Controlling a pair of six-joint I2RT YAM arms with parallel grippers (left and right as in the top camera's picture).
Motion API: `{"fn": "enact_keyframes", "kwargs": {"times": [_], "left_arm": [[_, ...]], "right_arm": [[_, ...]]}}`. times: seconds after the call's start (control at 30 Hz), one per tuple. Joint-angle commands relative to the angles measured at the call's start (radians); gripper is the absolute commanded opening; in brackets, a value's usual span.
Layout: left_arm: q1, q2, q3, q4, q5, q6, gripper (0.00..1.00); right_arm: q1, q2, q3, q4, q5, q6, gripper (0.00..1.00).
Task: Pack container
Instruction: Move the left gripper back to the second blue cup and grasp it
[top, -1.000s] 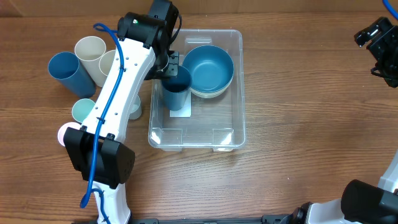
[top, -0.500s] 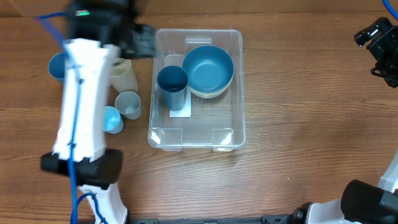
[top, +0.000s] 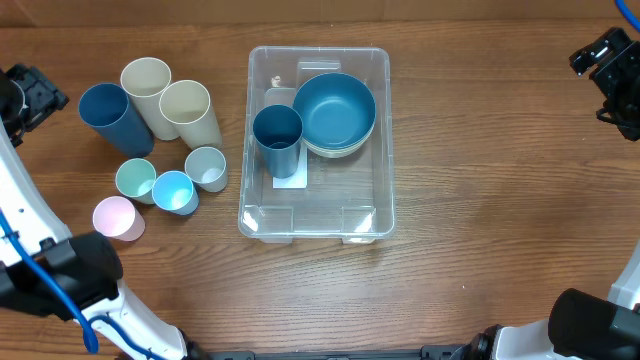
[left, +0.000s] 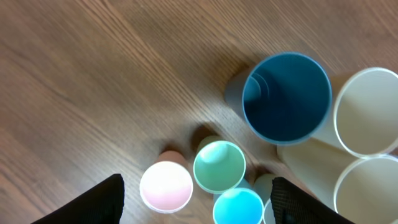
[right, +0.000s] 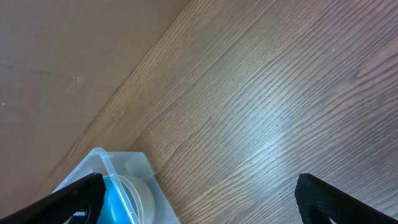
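The container (top: 386, 140) is a clear bin in the middle of the table, with a white label (top: 291, 180) on its base. Inside it a blue bowl (top: 335, 110) rests on a paler one, and a dark blue cup (top: 278, 135) stands upright beside them. My left gripper (top: 25, 95) is at the far left edge. In its wrist view it (left: 196, 205) is open and empty above a pink cup (left: 166, 185) and a mint cup (left: 219, 166). My right gripper (top: 610, 75) hangs open at the far right, well away from the container corner (right: 134, 165).
Left of the bin stand a tall dark blue cup (top: 112, 115), two cream cups (top: 148, 88) (top: 190, 110), a grey-blue cup (top: 206, 167), a mint cup (top: 135, 180), a bright blue cup (top: 173, 190) and a pink cup (top: 114, 218).
My left gripper let go of the dark blue cup, which now stands in the bin. The arm swung out left past the cups to the table's edge.
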Motion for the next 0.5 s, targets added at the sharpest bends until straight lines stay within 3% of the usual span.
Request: {"fn": "enact_keyframes", "kwargs": {"times": [0.0, 0.27, 0.47], "left_arm": [[-0.012, 0.096, -0.005, 0.033, 0.024, -0.002, 0.74], [-0.016, 0.272, -0.005, 0.089, 0.072, 0.023, 0.67], [-0.035, 0.323, -0.005, 0.114, 0.076, 0.027, 0.51]], "right_arm": [[0.002, -0.006, 0.006, 0.005, -0.005, 0.002, 1.00], [0.002, -0.006, 0.006, 0.005, -0.005, 0.002, 1.00], [0.002, -0.006, 0.006, 0.005, -0.005, 0.002, 1.00]]}}
